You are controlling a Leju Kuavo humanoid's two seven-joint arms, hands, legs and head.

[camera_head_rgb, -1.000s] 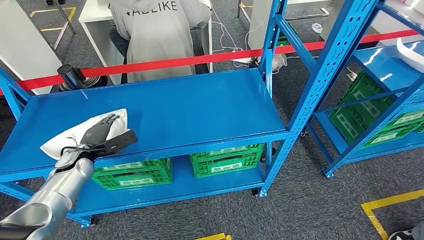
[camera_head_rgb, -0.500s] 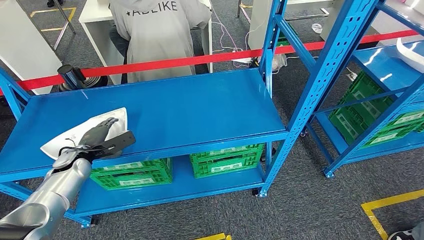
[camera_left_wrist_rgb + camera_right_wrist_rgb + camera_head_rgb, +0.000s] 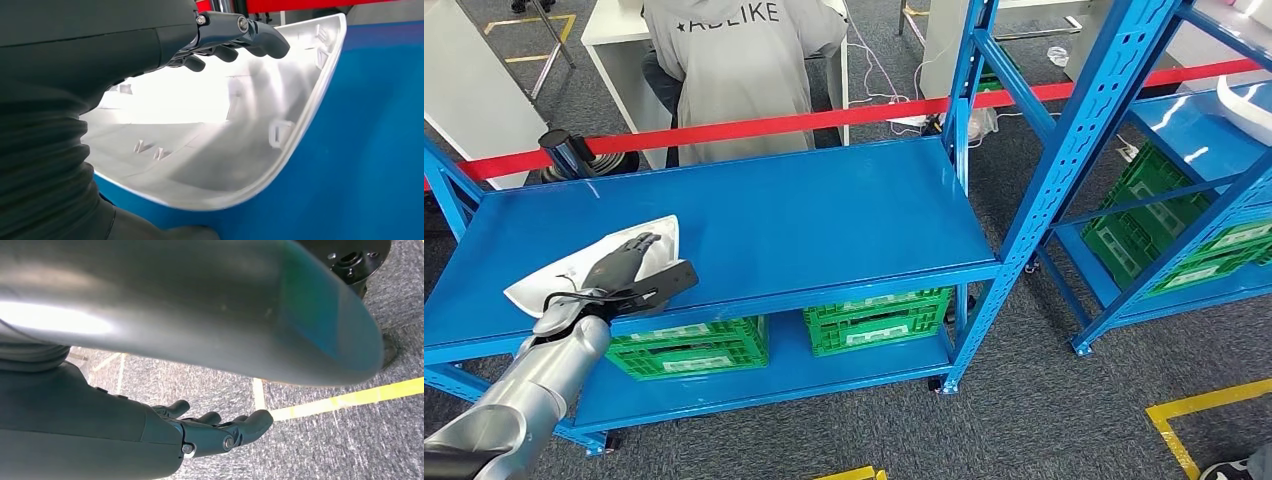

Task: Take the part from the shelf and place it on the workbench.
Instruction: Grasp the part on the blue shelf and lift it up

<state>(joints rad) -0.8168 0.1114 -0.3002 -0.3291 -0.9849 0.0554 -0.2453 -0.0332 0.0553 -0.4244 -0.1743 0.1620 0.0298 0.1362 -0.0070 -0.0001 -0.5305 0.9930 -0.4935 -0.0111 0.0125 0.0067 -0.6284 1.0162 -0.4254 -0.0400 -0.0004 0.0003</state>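
The part [image 3: 537, 286] is a white curved plastic shell lying hollow side up on the left end of the blue top shelf [image 3: 824, 220]. My left hand [image 3: 624, 270] is over its near edge, fingers stretched out across the shell and thumb spread out past the shelf's front edge. In the left wrist view the dark fingers [image 3: 240, 37] hover straight above the inside of the part [image 3: 210, 145] without closing on it. My right hand [image 3: 215, 430] hangs over the grey floor, its fingers loosely extended and holding nothing.
Green crates [image 3: 689, 345] [image 3: 879, 318] stand on the lower shelf. A blue upright [image 3: 1064, 150] separates a second rack on the right, which holds another white part [image 3: 1244, 100]. Behind a red barrier tape [image 3: 824, 118] sits a person in a grey hoodie [image 3: 734, 70].
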